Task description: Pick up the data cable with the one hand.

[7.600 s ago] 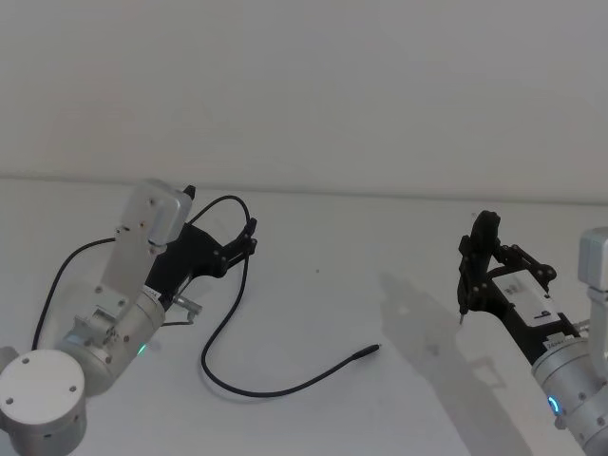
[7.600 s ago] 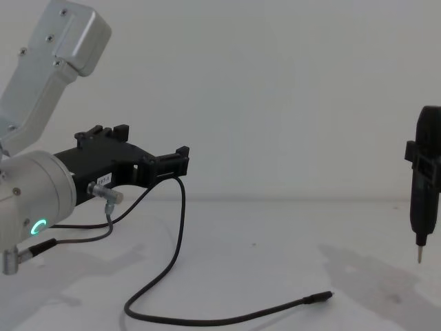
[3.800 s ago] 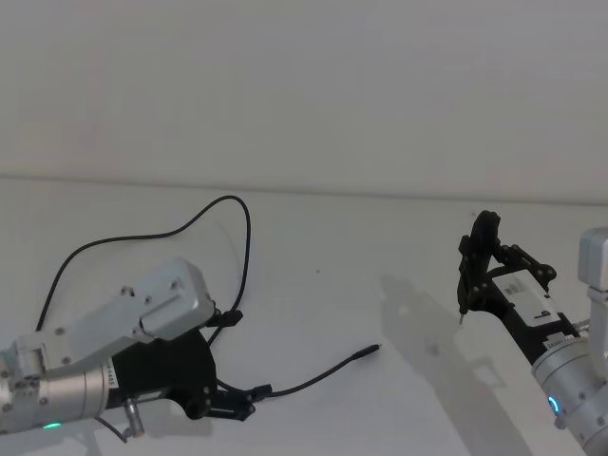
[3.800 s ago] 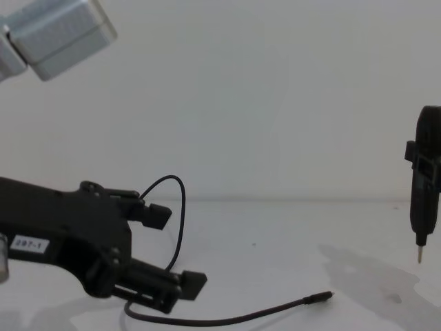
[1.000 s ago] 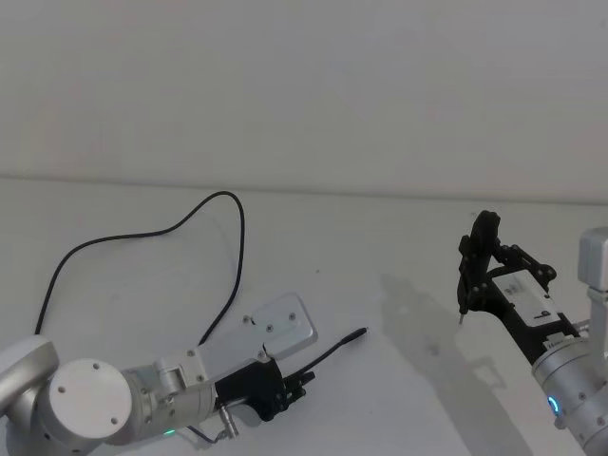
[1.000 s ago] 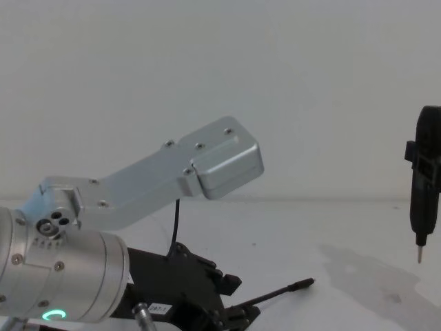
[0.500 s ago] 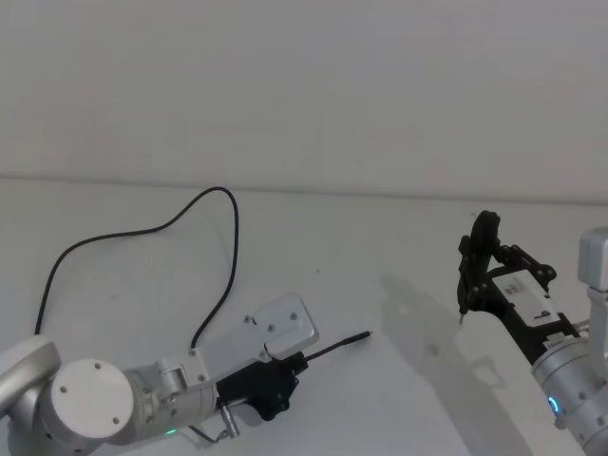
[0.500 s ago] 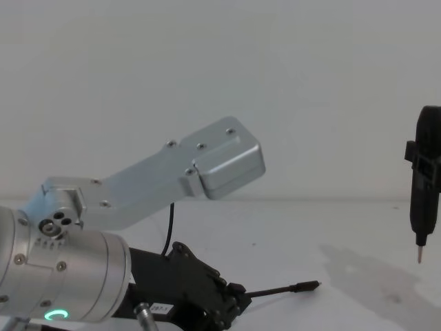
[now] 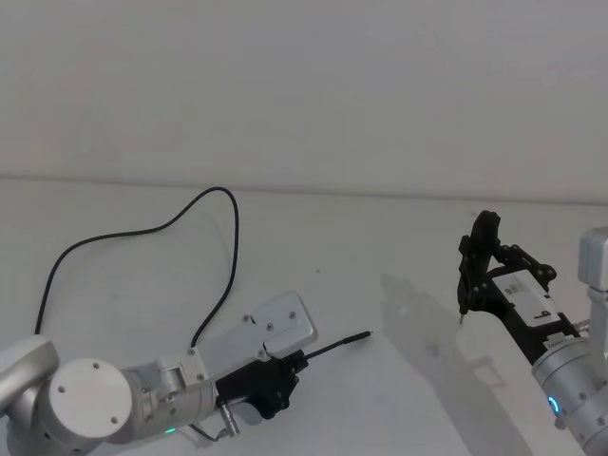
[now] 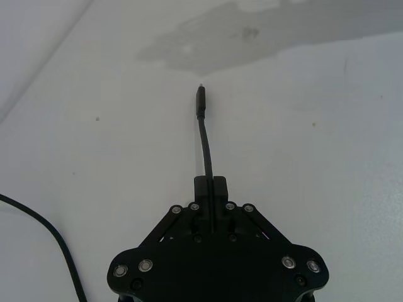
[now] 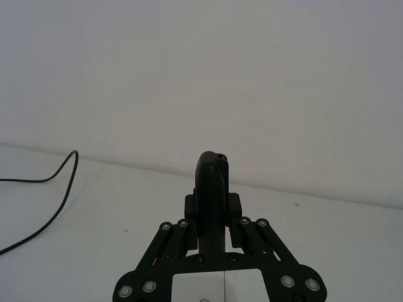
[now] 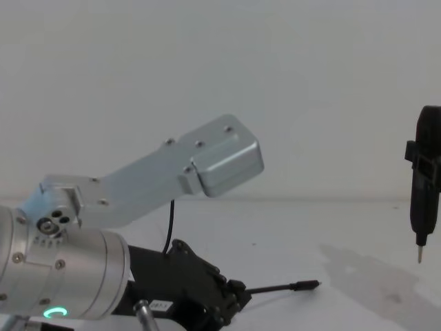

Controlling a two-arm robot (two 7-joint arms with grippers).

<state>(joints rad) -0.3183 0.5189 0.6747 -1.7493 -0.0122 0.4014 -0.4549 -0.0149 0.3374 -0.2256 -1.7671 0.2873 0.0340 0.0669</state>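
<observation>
Cable (image 9: pixel 337 344) sits pinched between the left gripper's (image 9: pixel 299 362) pressed-together fingers, which a second ago were spread around it. Its end, curved then, now juts straight ahead of them, plug (image 10: pixel 201 104) foremost. The left wrist view shows the pinch close behind that stiff end. The head view shows the slack looping far behind the fingers across the tabletop (image 9: pixel 361 256). Bare tabletop lies ahead of the fingers and to their right. The right gripper (image 9: pixel 475 271), well apart, stays parked, clamped on a tool (image 11: pixel 213 179).
</observation>
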